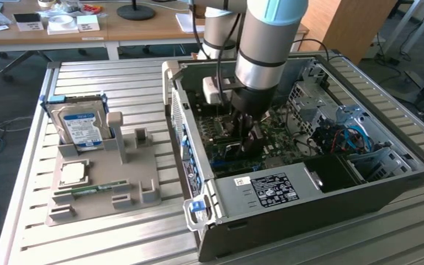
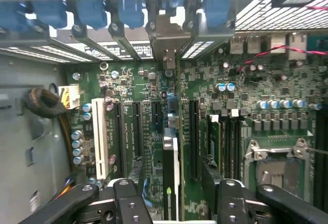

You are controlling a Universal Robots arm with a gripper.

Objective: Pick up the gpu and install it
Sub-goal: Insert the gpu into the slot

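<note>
Jaws of the gripper point(image 2: 171, 183) are seen spread wide in the wrist view, one dark finger point(image 2: 134, 175) on each side of the gpu point(image 2: 170, 172), with a gap visible between each finger and the card. Nothing is held. The gpu is seen edge-on, standing upright on the green motherboard point(image 2: 241, 96) among the long black expansion slots point(image 2: 193, 131), its far end lined up with the metal bracket point(image 2: 166, 39) at the rear slot openings of the case. Whether the card is fully seated in its slot cannot be told. A white slot point(image 2: 100, 142) lies beside the black ones, and a silver processor socket point(image 2: 279, 165) is seen farther across the board, past upright memory sticks point(image 2: 215, 137).

In the exterior view, the arm point(image 1: 267, 49) is reached down into the open computer case point(image 1: 388, 182), which lies on its side on a slatted metal table point(image 1: 101, 77). The gripper point(image 1: 245, 138) is placed low over the motherboard, near the middle of the case. The power supply point(image 1: 267, 190) with its labelled face is seen at the near end of the case.

On the exterior view's left, a grey parts holder point(image 1: 97, 193) rests on the table, well apart from the gripper. A blue-and-white-labelled hard drive point(image 1: 81, 124) is stood upright in it, a processor point(image 1: 74, 173) is laid flat in front of that, and a small green memory stick point(image 1: 93, 189) is laid nearer the front edge.
</note>
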